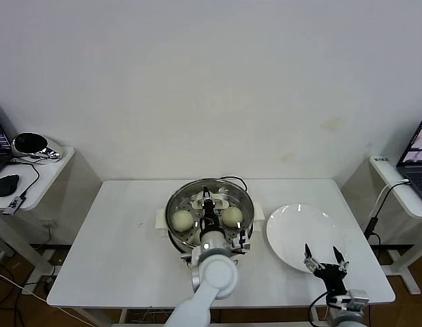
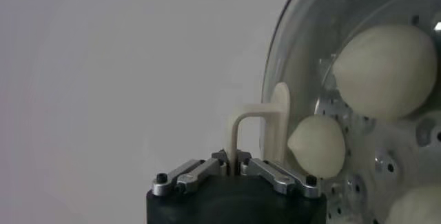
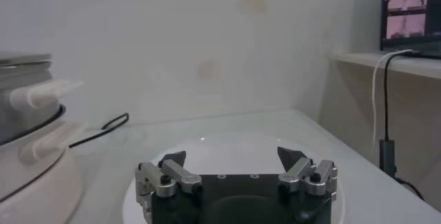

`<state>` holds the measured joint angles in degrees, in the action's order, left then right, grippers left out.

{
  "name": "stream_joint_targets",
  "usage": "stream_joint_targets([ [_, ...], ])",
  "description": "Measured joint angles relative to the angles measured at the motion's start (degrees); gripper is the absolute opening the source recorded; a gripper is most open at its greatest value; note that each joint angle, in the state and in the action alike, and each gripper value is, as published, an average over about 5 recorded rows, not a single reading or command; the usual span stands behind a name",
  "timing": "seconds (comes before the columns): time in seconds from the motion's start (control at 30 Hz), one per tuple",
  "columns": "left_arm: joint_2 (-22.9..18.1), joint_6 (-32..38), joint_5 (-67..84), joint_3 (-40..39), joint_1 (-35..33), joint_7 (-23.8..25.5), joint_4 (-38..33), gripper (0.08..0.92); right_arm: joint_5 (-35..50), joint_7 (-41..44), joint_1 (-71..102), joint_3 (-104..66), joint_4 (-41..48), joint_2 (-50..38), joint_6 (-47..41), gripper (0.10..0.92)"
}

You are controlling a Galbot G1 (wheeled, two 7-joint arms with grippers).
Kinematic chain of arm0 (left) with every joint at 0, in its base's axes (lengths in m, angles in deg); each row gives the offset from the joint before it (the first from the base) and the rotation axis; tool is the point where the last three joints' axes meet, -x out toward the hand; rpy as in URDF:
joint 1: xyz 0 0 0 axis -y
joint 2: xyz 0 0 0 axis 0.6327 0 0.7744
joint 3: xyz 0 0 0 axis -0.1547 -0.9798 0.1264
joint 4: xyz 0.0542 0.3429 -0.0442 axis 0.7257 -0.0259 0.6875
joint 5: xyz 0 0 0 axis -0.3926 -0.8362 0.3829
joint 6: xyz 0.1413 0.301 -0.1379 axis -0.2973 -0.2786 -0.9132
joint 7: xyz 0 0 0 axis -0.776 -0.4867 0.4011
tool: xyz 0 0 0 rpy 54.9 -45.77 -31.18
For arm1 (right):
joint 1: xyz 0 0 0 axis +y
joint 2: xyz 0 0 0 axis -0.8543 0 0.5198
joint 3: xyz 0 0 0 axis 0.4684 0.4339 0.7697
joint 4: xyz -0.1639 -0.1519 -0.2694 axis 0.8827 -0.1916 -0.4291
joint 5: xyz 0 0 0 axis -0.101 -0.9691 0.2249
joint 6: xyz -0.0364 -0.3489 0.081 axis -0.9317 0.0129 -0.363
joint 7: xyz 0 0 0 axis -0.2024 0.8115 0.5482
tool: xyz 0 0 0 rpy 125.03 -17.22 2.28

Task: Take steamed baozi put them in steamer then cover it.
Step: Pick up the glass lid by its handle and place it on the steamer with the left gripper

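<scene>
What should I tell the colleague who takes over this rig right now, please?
Left gripper: shut on the cover's handle, over the steamer.
Right gripper: open, empty, parked above the white plate.
Done: baozi sit in the steamer; the plate holds none.
Cover: on or just over the pot; whether it is fully seated is unclear.
Left: confirm it is seated, release the handle, withdraw the left arm.

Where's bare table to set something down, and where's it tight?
Free: the table's left half, from the steamer out to its left edge. The plate is bare too. Tight: centre back, where the left gripper grips the cover's handle, and front right, where the open right gripper sits at the plate's rim.
</scene>
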<state>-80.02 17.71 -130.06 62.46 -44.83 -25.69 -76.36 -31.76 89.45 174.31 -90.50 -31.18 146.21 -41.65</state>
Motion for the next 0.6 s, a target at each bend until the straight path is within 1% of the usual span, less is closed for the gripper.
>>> stream_joint_targets([
  [0.6,0.81,0.04,-1.59,-0.05,0.17,1.47,0.22,0.137,-0.05,0.07,-0.10,0.10,0.11,0.12,0.27,0.823],
])
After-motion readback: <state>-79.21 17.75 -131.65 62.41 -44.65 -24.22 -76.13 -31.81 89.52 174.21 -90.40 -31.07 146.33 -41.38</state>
